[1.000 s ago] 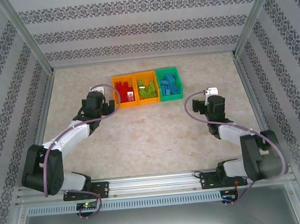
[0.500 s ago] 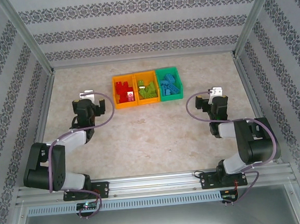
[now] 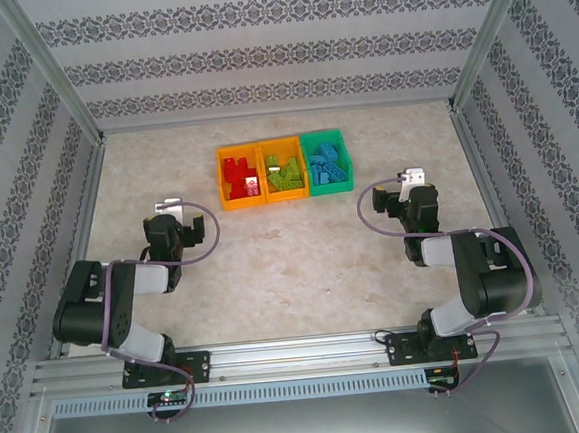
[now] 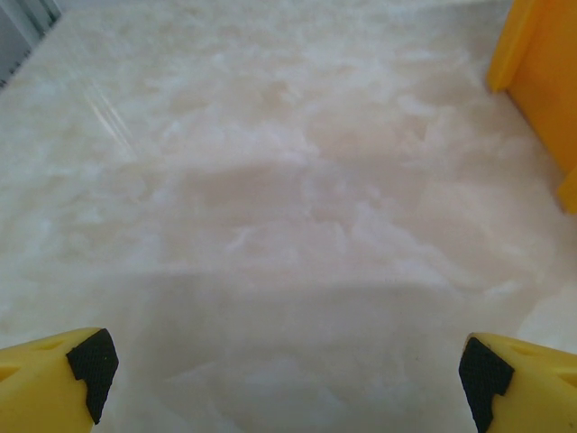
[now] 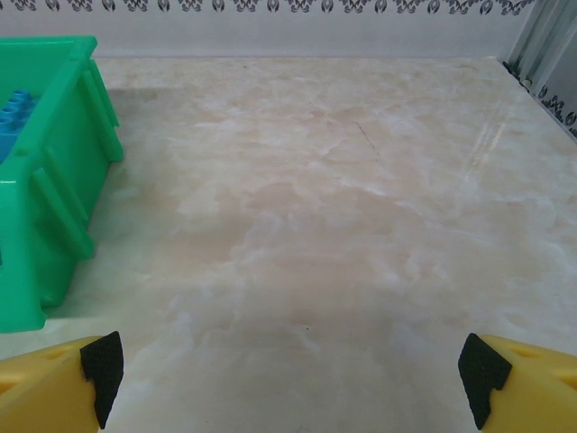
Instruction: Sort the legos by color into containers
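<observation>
1. The legos lie in three bins in a row at the far side of the table: red legos in the left orange bin, green legos in the middle orange bin, blue legos in the green bin.
2. The row runs left to right, ahead of me, between my pincers.
3. My left pincer is spread wide and empty. The red bin is nearest, ahead to its right.
4. My right pincer is spread and empty too. The green bin is ahead to its left.
5. I think the sorting is done.
</observation>
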Tool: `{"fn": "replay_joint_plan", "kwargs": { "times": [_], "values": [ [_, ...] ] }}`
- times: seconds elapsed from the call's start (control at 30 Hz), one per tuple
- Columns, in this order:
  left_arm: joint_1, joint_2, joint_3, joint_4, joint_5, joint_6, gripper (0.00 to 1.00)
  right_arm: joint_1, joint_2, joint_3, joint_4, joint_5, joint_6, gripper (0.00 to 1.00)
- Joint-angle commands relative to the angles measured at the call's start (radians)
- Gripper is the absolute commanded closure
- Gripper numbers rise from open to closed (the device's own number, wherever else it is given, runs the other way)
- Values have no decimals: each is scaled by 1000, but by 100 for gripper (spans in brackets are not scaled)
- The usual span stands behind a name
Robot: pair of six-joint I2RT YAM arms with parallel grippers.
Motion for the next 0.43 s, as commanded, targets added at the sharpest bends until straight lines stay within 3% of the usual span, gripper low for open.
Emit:
{"fn": "replay_joint_plan", "kwargs": {
  "times": [0.0,0.4],
  "values": [
    [25,15,29,83,57,-19,1,-2,-2,14,28,-24,-7,2],
    [42,16,40,67,93,-24,1,-1,-1,13,32,-7,-3,2]
  ]
}}
